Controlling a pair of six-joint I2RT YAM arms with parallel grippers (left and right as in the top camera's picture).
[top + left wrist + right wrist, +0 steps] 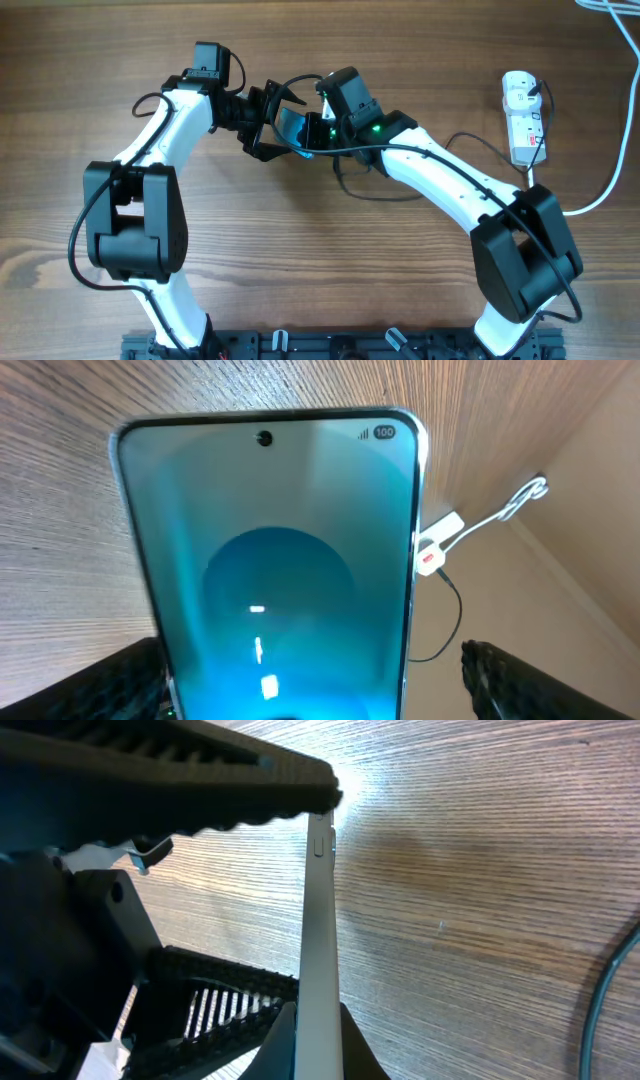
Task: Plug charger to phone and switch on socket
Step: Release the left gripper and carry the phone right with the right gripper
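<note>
The phone (270, 560) is off the surface (330, 270), lifted between the two arms just at 11 o'clock of the overhead view's centre. Its teal screen is lit and faces the left wrist camera. The camera hole and the "100" battery mark are at the end nearer to that camera.

The left hand (285, 122) comes in from 9 o'clock and is spread wide, with one finger on each side of the phone. In the left wrist view, the finger at 7 o'clock lies right against the phone's edge. The finger at 4 o'clock stands apart from the phone, with a gap between them.

The right hand (318, 1045) comes in from 3 o'clock. Its wrist view shows the phone edge-on, running from 6 o'clock up toward 12. The hand's dark fingers are pinched on that thin edge from both sides, so it is closed on the phone.

The socket (522, 115) lies flat on the surface well apart from the phone, toward 2 o'clock in the overhead view. It has a red mark on it, and its white cord (610, 190) trails off toward 3 o'clock. I cannot tell how its switch is set.

The charger (459, 610) leaves the socket as a thin black line and curves across the surface toward the arms. I cannot make out its tip.
</note>
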